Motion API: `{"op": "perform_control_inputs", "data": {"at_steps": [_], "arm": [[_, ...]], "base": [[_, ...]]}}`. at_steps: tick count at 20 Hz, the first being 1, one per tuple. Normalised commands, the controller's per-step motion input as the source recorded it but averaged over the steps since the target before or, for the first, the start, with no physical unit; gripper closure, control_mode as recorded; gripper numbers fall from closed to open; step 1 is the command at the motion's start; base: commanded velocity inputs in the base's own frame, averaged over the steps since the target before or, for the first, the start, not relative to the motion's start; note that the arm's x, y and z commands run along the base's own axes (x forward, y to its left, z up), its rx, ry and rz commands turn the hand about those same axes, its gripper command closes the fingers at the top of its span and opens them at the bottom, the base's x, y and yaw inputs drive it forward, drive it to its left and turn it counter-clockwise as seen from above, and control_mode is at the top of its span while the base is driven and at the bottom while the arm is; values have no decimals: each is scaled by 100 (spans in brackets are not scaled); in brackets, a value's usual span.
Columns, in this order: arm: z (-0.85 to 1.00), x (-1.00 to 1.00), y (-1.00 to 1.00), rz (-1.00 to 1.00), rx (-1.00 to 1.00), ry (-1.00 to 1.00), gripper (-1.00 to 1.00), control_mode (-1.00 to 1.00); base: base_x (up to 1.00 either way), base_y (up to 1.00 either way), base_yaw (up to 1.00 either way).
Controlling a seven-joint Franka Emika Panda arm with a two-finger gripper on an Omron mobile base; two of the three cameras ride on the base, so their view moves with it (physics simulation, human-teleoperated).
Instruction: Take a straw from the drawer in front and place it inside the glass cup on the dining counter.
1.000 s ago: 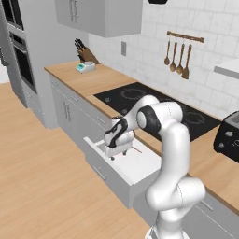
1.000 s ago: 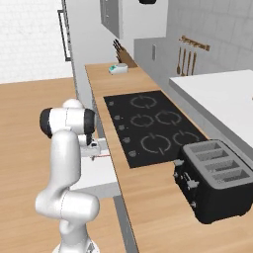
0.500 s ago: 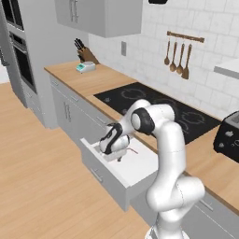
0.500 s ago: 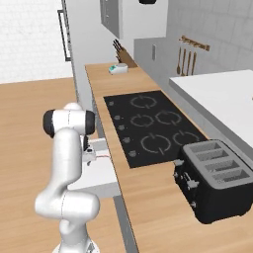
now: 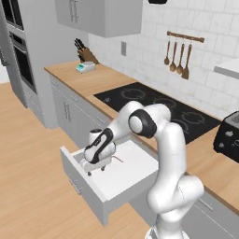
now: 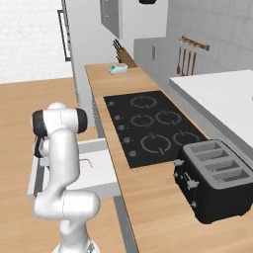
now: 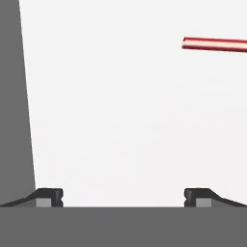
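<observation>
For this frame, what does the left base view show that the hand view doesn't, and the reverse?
Left base view: the two-finger gripper low in the pulled-out light-grey drawer, black hob and hanging wooden spoons behind. Hand view: dark fingertips spread wide, the thin red straw ending beyond them, untouched. Both: straw on the drawer's white floor.

The white arm is bent forward and down from its base, with the wrist turned downward. The gripper is held low, its two dark fingertips spread wide apart, nothing between them.
</observation>
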Motion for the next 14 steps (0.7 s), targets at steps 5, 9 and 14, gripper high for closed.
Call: {"op": "perform_control_inputs", "data": {"at_steps": [5,9,14], "arm": [[50,-5,0,0,-2,-10,-100,-100],[27,19,-68,0,-10,-3,-100,-100],[7,27,-69,0,-5,-1,-100,-100]], "base": [[0,0,0],[0,0,0],[0,0,0]]}}
